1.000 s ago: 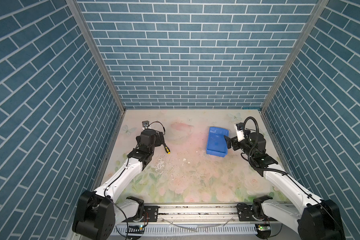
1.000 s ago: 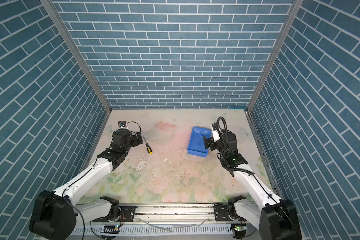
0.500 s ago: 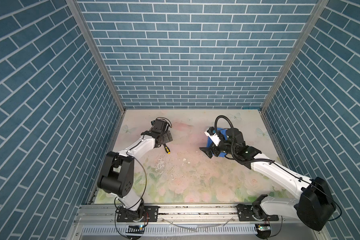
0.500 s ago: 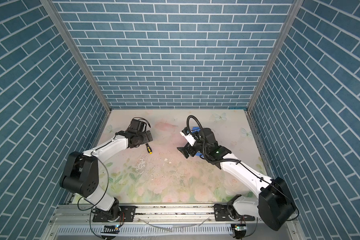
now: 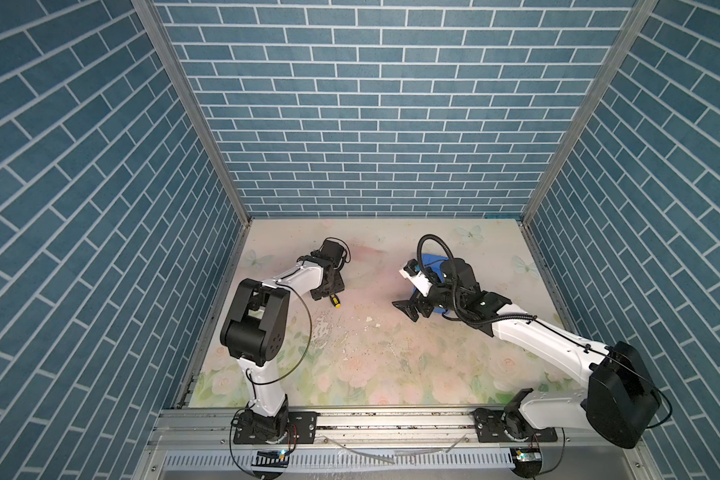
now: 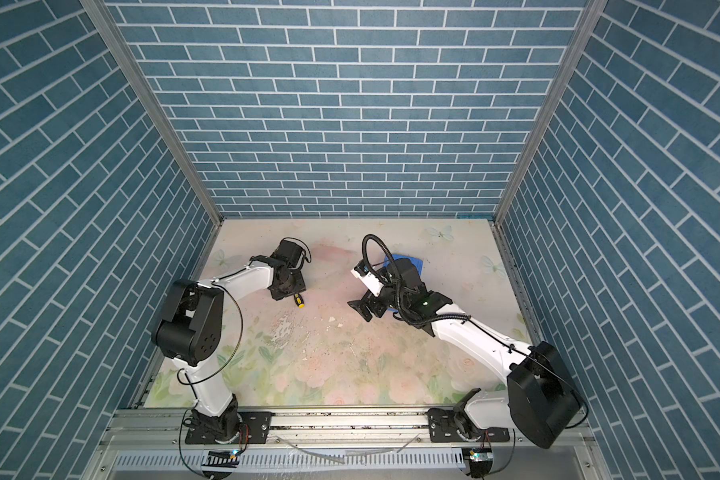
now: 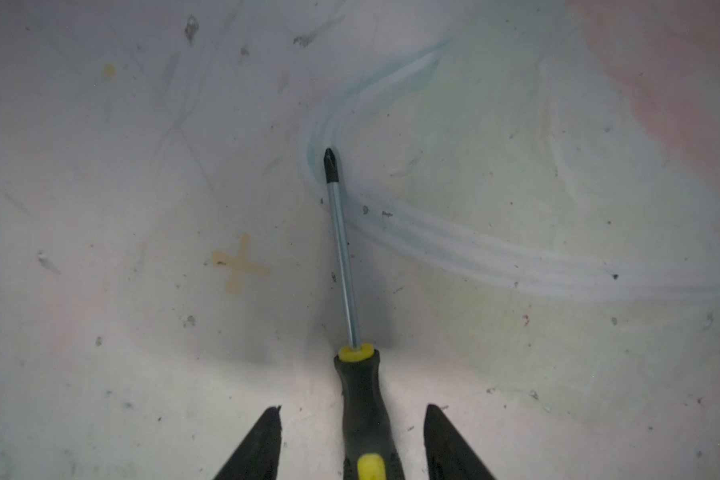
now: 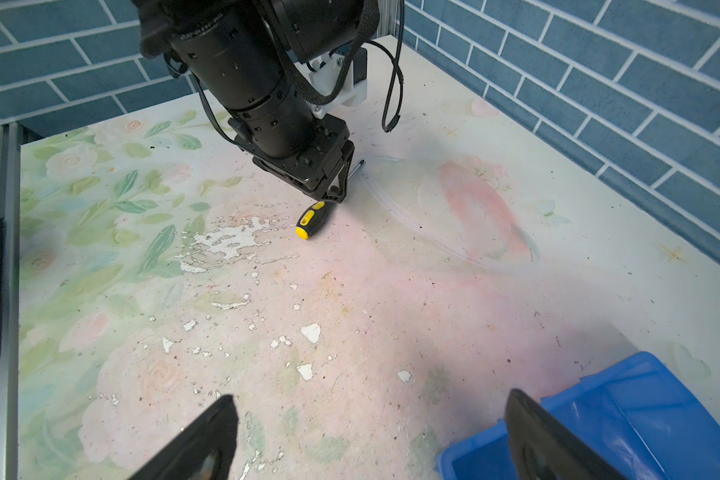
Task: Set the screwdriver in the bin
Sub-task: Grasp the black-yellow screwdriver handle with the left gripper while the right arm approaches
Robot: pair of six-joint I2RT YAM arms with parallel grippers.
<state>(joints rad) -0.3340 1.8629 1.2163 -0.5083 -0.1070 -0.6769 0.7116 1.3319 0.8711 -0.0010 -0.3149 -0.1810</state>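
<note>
Black and yellow, the screwdriver [image 7: 360, 390] lay flat on the floral tabletop [image 8: 350, 291], on the left side in both top views and well apart from the bin [image 8: 591, 384]. I had the left gripper [image 7: 352, 409] down over its handle. Its 2 fingers [image 7: 262, 444] stood apart, 1 on either side, with a strip of table showing between each and the grip, so nothing was clamped. The shaft pointed away from the wrist. My right gripper [image 8: 371, 432] hung spread wide and empty just beside the blue bin, right of the middle.
</note>
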